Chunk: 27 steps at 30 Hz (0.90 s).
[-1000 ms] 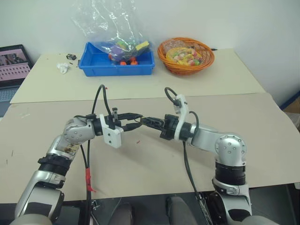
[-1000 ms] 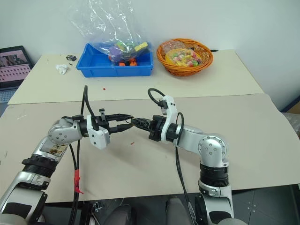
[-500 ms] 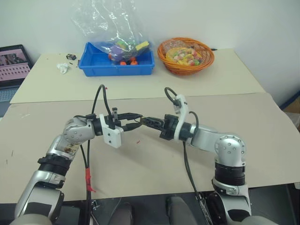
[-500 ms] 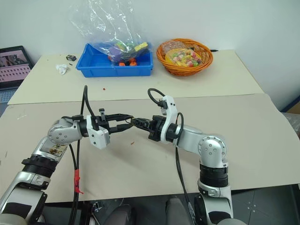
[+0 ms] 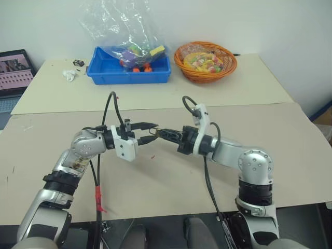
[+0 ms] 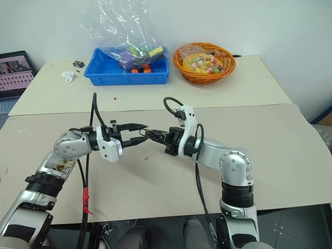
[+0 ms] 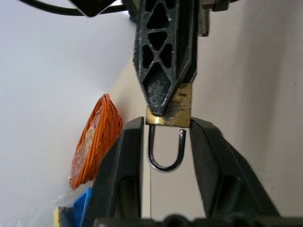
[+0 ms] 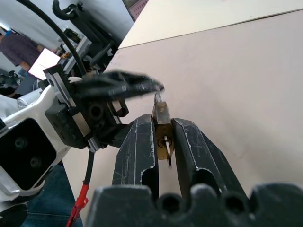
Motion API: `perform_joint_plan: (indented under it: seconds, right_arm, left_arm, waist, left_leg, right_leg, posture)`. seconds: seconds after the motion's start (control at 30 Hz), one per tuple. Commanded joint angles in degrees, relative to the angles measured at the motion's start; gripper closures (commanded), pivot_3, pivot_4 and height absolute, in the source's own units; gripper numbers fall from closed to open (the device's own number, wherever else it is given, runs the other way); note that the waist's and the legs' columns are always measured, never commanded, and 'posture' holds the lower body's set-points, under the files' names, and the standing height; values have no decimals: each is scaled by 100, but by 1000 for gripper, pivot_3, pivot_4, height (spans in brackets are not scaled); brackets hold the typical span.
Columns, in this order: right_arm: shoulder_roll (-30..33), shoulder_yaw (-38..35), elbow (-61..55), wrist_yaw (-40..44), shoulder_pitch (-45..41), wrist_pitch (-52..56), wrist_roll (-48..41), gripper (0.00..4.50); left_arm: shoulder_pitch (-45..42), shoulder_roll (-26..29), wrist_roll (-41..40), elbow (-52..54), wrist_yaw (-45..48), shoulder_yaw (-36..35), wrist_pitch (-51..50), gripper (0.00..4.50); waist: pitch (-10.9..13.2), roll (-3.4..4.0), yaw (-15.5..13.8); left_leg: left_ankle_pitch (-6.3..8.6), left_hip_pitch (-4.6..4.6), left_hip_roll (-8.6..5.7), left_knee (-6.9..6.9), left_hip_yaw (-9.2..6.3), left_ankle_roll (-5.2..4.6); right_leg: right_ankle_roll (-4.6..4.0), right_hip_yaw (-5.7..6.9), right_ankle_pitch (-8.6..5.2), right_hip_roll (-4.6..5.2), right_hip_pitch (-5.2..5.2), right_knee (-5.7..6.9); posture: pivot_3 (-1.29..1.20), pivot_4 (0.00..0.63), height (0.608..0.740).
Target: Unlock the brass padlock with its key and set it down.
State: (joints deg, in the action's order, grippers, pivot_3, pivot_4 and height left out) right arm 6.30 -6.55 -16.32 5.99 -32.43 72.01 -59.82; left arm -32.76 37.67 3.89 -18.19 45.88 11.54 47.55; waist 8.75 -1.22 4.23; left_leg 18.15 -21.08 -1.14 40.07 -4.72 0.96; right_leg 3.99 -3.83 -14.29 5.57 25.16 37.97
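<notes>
Padlock (image 8: pixel 162 126) clamped in right hand (image 5: pixel 162 133), shackle (image 7: pixel 165 151) pointing straight at left hand (image 5: pixel 149 132), inside its open fingers (image 7: pixel 208 156), untouched. Shackle sprung open. Worktop (image 5: pixel 171 179) below.

1. Two grippers: the left gripper (image 5: pixel 149 132) and the right gripper (image 5: pixel 162 133).
2. One brass padlock (image 8: pixel 162 124), with one shackle (image 7: pixel 164 152).
3. One blue bin (image 5: pixel 130 70).
4. One orange basket (image 5: pixel 206 61).
5. One clear plastic bag (image 5: pixel 118 26).
6. One laptop (image 5: pixel 14 70).
7. Two benches: the near bench (image 5: pixel 171 176) and the far bench (image 5: pixel 249 83).
</notes>
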Motion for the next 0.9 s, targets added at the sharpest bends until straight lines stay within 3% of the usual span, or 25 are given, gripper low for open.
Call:
perform_joint_plan:
  seconds: [0.03, 0.1, 0.27, 0.33, 0.53, 0.67, 0.9]
  right_arm:
    - [-22, 33, -173, 110, 7, -69, -140, 4371]
    - [-12, 34, -166, 114, 14, -83, -138, 4371]
    - [28, 8, -117, 126, 16, -131, -104, 4371]
    - [87, -27, -54, 161, -6, -170, -63, 4371]
    - [255, -113, 54, 260, -75, -254, -10, 4371]
    - [325, -117, 105, 319, -58, -296, 36, 4371]
    - [365, -136, 155, 392, -109, -332, 56, 4371]
  left_arm:
    - [-54, 12, -5, 249, -149, -141, -63, 885]
    - [-15, 40, -93, 275, -69, -111, -82, 122]
    - [126, 142, -415, 453, 179, -66, -153, 50]
    - [419, 302, -1089, 833, 698, 76, -495, 50]
    - [837, 498, -2626, 1844, 1229, -185, -2742, 50]
    - [886, 724, -3849, 2662, 1312, -368, -4818, 50]
    - [1225, 1117, -4543, 3355, 1689, -508, -6634, 50]
  waist:
    - [0, 0, -2]
    - [0, 0, -7]
    - [0, 0, 1]
    - [0, 0, 23]
    - [0, 0, 53]
    - [0, 0, 100]
    - [2, 3, 170]
  left_leg:
    - [0, 0, 0, 0, 0, 0]
    - [0, 0, -1, 1, 1, 0]
    - [0, 0, 0, 0, 0, 0]
    - [0, 0, 0, -1, -2, 0]
    - [1, 0, 1, 0, -25, -1]
    - [1, 2, 1, 3, -32, -1]
    - [3, 9, 0, -6, -43, -5]
  right_leg:
    - [0, 0, 0, 0, 0, 0]
    - [0, 0, 0, 0, 0, 0]
    - [0, 0, 0, 0, 0, 0]
    - [0, 0, 0, 0, 0, 0]
    - [0, -1, 0, 1, 0, 1]
    - [0, -1, 0, 0, -2, 3]
    - [0, -5, 0, -6, -1, 2]
  posture:
    - [0, 150, 740]
    - [0, 150, 740]
    - [0, 150, 740]
    - [0, 150, 740]
    - [0, 150, 740]
    - [0, 150, 740]
    - [0, 150, 740]
